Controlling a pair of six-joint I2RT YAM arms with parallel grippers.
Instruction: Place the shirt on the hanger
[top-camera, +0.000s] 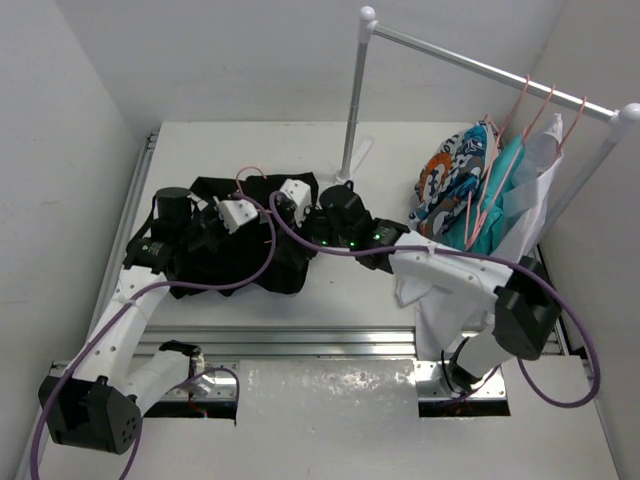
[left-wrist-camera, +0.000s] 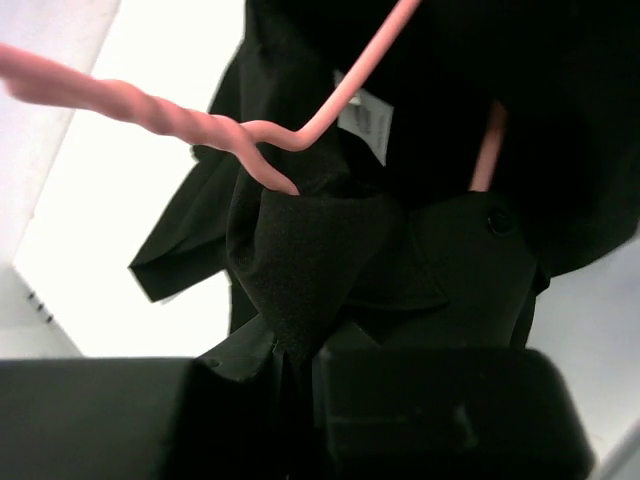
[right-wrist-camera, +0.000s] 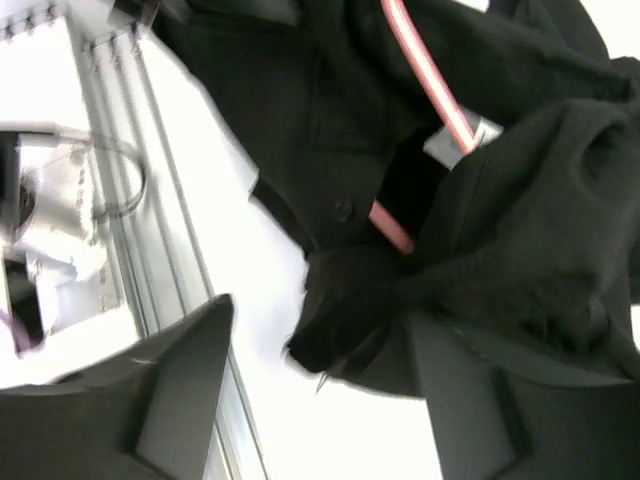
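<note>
The black shirt (top-camera: 225, 255) lies bunched on the table's left half. The pink hanger (top-camera: 250, 176) is threaded into it, with its hook showing at the shirt's far edge. In the left wrist view the hanger's wire (left-wrist-camera: 200, 125) runs into the collar beside the white label (left-wrist-camera: 362, 115), and my left gripper (left-wrist-camera: 292, 365) is shut on a fold of the shirt (left-wrist-camera: 300, 250). My right gripper (right-wrist-camera: 330, 400) stands open, and the shirt's edge (right-wrist-camera: 350, 320) hangs loose between its fingers (right-wrist-camera: 180, 390). A length of the hanger (right-wrist-camera: 430, 85) shows above it.
A clothes rack (top-camera: 355, 100) stands at the back right. An orange-blue patterned garment (top-camera: 450, 175), a teal one (top-camera: 500, 200) and a white one (top-camera: 440, 290) hang from it on pink hangers. An aluminium rail (top-camera: 300, 345) runs along the near edge.
</note>
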